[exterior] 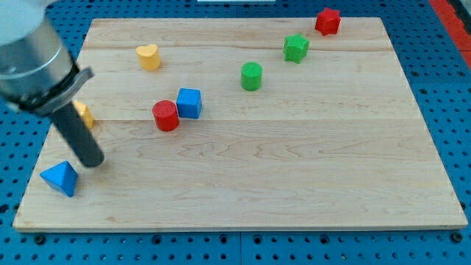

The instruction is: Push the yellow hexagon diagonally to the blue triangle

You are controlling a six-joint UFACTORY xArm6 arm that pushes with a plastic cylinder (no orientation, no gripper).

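Wooden board: rod tip bare, just above blue triangle; yellow hexagon behind rod, light, probably slides easily; push its far face.

Yellow hexagon to blue triangle: unblocked, rod only.

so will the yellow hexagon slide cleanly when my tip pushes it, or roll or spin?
The yellow hexagon is mostly hidden behind the rod, above my tip. It looks low and flat-sided, so probably slides, not rolls. An off-centre push would likely spin it. The wooden board looks smooth, so friction seems low. The blue triangle is close.
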